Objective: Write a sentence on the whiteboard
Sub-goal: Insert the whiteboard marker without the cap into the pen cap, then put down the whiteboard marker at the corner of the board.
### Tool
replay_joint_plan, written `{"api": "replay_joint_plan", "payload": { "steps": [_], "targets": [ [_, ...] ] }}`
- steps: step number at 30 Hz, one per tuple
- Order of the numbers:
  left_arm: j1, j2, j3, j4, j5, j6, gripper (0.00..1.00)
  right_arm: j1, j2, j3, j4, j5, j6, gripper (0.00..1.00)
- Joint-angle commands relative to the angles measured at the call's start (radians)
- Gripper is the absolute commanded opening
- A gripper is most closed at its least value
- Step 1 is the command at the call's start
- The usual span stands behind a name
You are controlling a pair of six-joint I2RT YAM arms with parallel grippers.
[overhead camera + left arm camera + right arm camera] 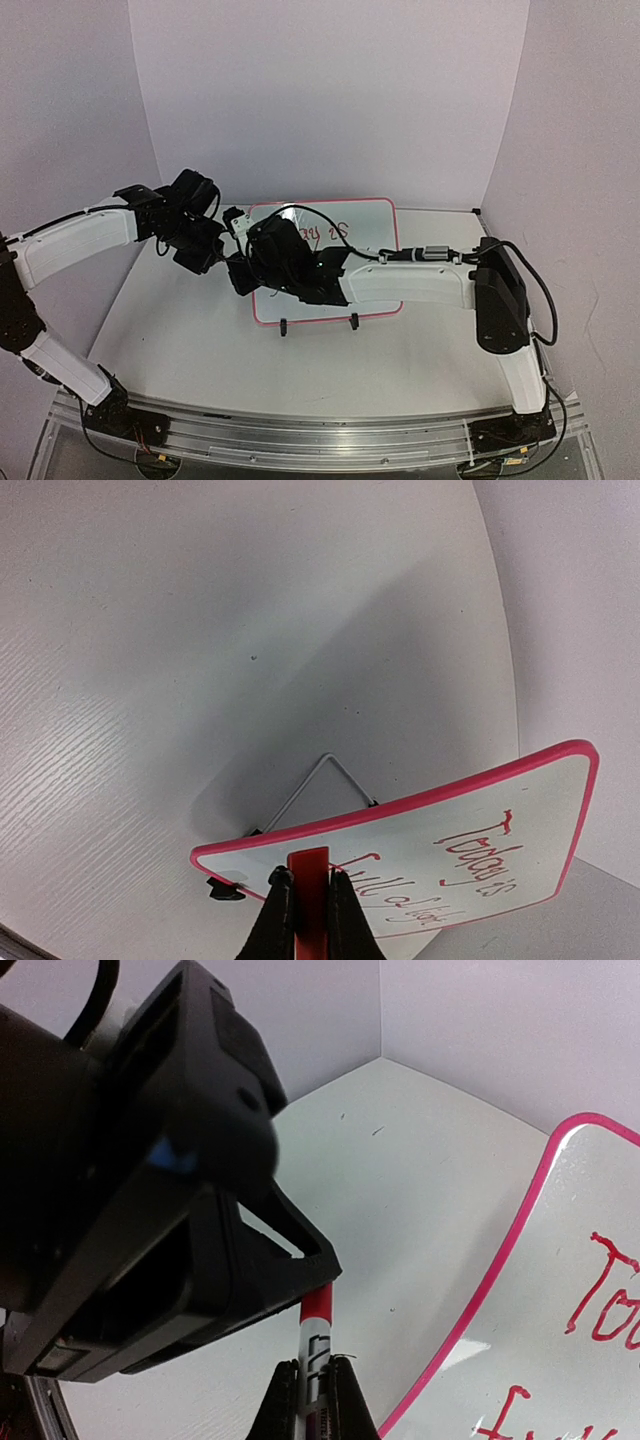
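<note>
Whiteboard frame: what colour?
The whiteboard frame is pink-red, clearest in the left wrist view.

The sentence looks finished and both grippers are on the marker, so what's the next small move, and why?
Probably press the cap and marker together until the cap seats. The sentence on the whiteboard reads complete. The left gripper is shut on the red cap and the right gripper on the marker's body, end to end. Whether the cap is fully on cannot be seen.

right arm (410,285) across whiteboard (375,215), table (200,340) in front seemingly open
</note>
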Motion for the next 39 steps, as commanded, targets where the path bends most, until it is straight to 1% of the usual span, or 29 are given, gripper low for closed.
{"api": "replay_joint_plan", "payload": {
  "steps": [1,3,4,5,7,10,11,13,16,18,20,23,25,27,30,33,35,37,39],
  "targets": [
    [-0.16,-0.155,0.042,0.094,0.293,-0.019,0.0,0.005,-0.014,-0.074,0.091,-0.119,-0.037,0.0],
    [-0.153,-0.176,0.031,0.077,0.256,-0.023,0.01,0.005,-0.053,-0.123,0.098,-0.118,-0.041,0.0],
    [-0.146,-0.185,0.026,0.069,0.248,-0.026,0.04,0.005,-0.077,-0.145,0.1,-0.121,-0.041,0.0],
    [-0.142,-0.193,0.023,0.057,0.238,-0.032,0.16,0.005,-0.099,-0.169,0.104,-0.126,-0.041,0.0],
    [-0.137,-0.204,0.023,0.032,0.208,-0.033,0.44,0.006,-0.142,-0.217,0.111,-0.133,-0.037,0.0],
    [-0.134,-0.209,0.04,-0.027,0.169,-0.024,0.74,0.007,-0.224,-0.301,0.134,-0.133,-0.036,0.0],
    [-0.134,-0.209,0.051,-0.046,0.16,-0.019,0.79,0.008,-0.251,-0.327,0.142,-0.133,-0.036,0.0],
    [-0.132,-0.21,0.062,-0.08,0.146,-0.009,0.85,0.011,-0.32,-0.387,0.158,-0.12,-0.048,0.0],
    [-0.128,-0.219,0.081,-0.107,0.117,0.035,0.99,0.015,-0.427,-0.474,0.161,-0.097,-0.079,0.0],
    [-0.124,-0.222,0.106,-0.149,0.046,0.07,1.0,0.016,-0.514,-0.552,0.161,-0.055,-0.106,0.0],
    [-0.116,-0.217,0.122,-0.166,-0.021,0.134,1.0,0.016,-0.617,-0.65,0.16,0.033,-0.151,0.0],
    [-0.109,-0.179,0.142,-0.173,-0.09,0.259,1.0,0.014,-0.76,-0.777,0.151,0.235,-0.225,0.0],
    [-0.1,-0.146,0.152,-0.185,-0.127,0.294,1.0,0.014,-0.83,-0.842,0.138,0.39,-0.278,0.0],
    [-0.085,-0.111,0.154,-0.178,-0.15,0.327,1.0,0.01,-0.867,-0.904,0.134,0.562,-0.362,0.0],
    [-0.054,-0.076,0.148,-0.156,-0.174,0.389,1.0,-0.037,-0.886,-0.979,0.133,0.731,-0.467,0.0],
    [0.005,-0.045,0.147,-0.164,-0.178,0.433,1.0,-0.163,-0.911,-1.102,0.135,0.726,-0.471,0.0],
    [0.038,-0.036,0.141,-0.178,-0.185,0.452,1.0,-0.209,-0.954,-1.182,0.134,0.692,-0.471,0.0],
    [0.059,-0.042,0.119,-0.176,-0.212,0.459,1.0,-0.239,-1.03,-1.256,0.133,0.636,-0.466,0.0],
    [0.075,-0.051,0.084,-0.153,-0.214,0.471,1.0,-0.303,-1.099,-1.317,0.115,0.564,-0.407,0.0]
  ]
}}
